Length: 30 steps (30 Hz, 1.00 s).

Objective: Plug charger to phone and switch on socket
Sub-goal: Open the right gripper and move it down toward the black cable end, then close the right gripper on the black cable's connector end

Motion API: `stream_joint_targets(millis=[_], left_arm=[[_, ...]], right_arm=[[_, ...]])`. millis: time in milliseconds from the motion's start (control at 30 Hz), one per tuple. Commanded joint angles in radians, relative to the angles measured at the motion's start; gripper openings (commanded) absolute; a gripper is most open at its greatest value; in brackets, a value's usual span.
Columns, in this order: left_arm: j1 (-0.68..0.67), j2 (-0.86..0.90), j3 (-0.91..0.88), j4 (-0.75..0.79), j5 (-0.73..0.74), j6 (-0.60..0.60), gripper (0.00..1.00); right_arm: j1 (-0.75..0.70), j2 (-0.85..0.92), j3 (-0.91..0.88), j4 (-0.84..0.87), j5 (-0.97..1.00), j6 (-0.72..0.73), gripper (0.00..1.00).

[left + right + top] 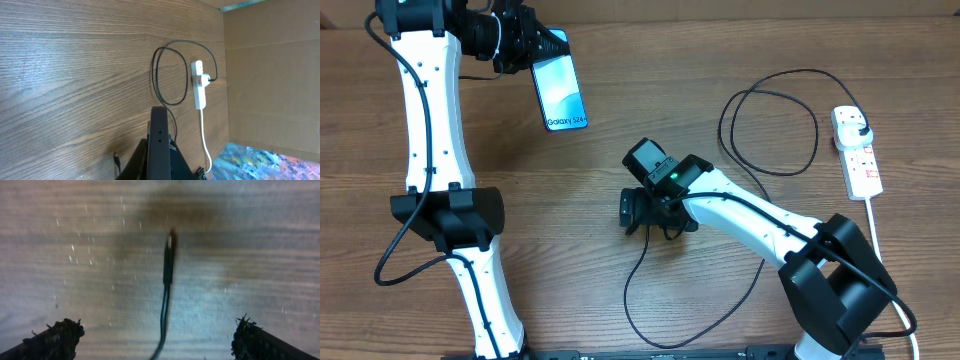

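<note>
Grip check from overhead: your left gripper (538, 52) is clamped on the top end of the slim rectangular phone (562, 92) with its light blue "Galaxy S24" screen, held at the far left of the wooden table (570, 300). Your right gripper (645, 213) is down at mid-table over one end of the long thin black charger cable (722, 120). The cable loops away to its white plug head (860, 125), which is seated in the white elongated power strip (858, 155) at the right edge.

From your left wrist, you see the phone edge-on as a dark slab (159, 135) between the fingers. The cable loop and the power strip (199, 87) lie well beyond it, beside a brown cardboard wall (270, 75).

From your right wrist, the fingers (57, 337) stand wide apart and hold nothing. The small black connector tip (169, 260) lies on the wood ahead, between them, touching neither.
</note>
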Motion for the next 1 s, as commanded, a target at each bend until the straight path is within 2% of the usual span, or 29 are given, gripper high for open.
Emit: stream_joint_targets(millis=[0,300,567,700,767,800,833,900,967], left_arm=[[-0.002,0.009,-0.005,0.000,0.048,0.018,0.04],[-0.003,0.009,-0.005,0.000,0.044,0.018,0.04],[-0.013,0.009,-0.005,0.001,0.044,0.018,0.04],[-0.027,0.009,-0.005,0.011,0.044,0.018,0.04],[-0.034,0.009,-0.005,0.021,0.042,0.018,0.04],[-0.038,0.009,-0.005,0.028,0.041,0.018,0.04],[-0.039,0.010,-0.005,0.028,0.041,0.018,0.04],[-0.040,0.009,-0.005,0.029,0.041,0.018,0.04],[-0.040,0.009,-0.005,0.029,0.040,0.018,0.04]], right_arm=[[-0.002,0.008,-0.006,0.034,0.061,0.014,1.00],[-0.003,0.068,0.003,0.021,0.027,-0.004,1.00],[-0.003,0.135,0.032,0.006,0.003,-0.012,0.89],[-0.003,0.137,0.032,0.006,0.005,-0.011,0.74],[-0.003,0.138,0.032,0.007,0.006,-0.012,0.63],[-0.003,0.138,0.032,0.014,0.006,-0.012,0.52],[-0.003,0.139,0.032,0.019,0.006,-0.011,0.47],[-0.003,0.139,0.032,0.035,0.006,-0.008,0.41],[-0.003,0.139,0.032,0.046,0.015,0.007,0.41]])
